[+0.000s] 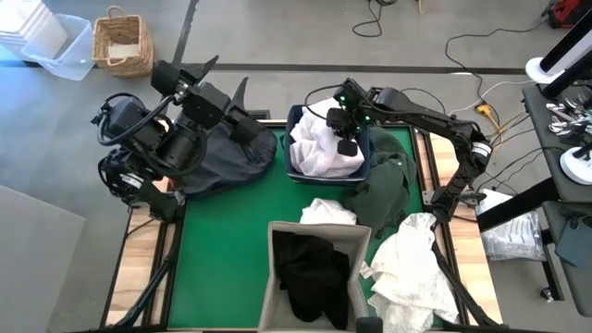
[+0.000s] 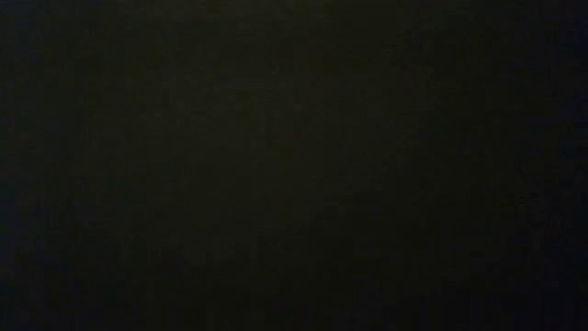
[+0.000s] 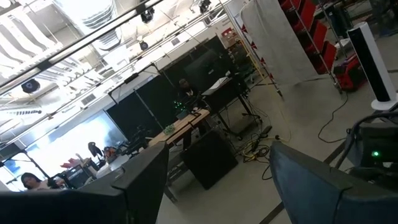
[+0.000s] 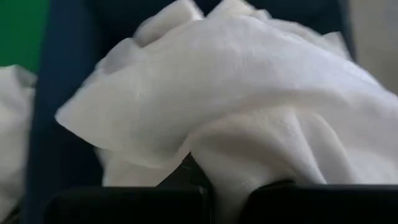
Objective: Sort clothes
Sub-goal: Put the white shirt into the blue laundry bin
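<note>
My right gripper (image 1: 347, 145) hangs over the navy blue bin (image 1: 298, 118) at the table's far middle, shut on a white garment (image 1: 322, 155) that fills the bin. My left gripper (image 1: 227, 76) is raised at the far left, pointing level into the room, open with nothing between its fingers (image 3: 149, 174). Below that arm a charcoal grey garment (image 1: 227, 159) lies heaped on the green table top. A dark green garment (image 1: 388, 185) lies right of the navy bin. Two more white garments (image 1: 328, 211) (image 1: 412, 268) lie near the beige bin (image 1: 277, 277), which holds black clothes (image 1: 314, 268). The low view is dark. My right gripper pinches a fold of the white garment (image 4: 245, 177) between its two fingers (image 4: 130, 205). The fingers slant down from above, coming from the table's far right. The cloth bulges out ahead of the fingers, with the navy bin's wall (image 4: 65, 74) behind it, and its bulk lies in the bin.
A wicker basket (image 1: 120, 42) and a clear plastic box (image 1: 55, 46) stand on the floor beyond the far left corner. Cables and stands (image 1: 573, 111) crowd the floor at the right. Bare green table top (image 1: 222, 250) shows at the near left.
</note>
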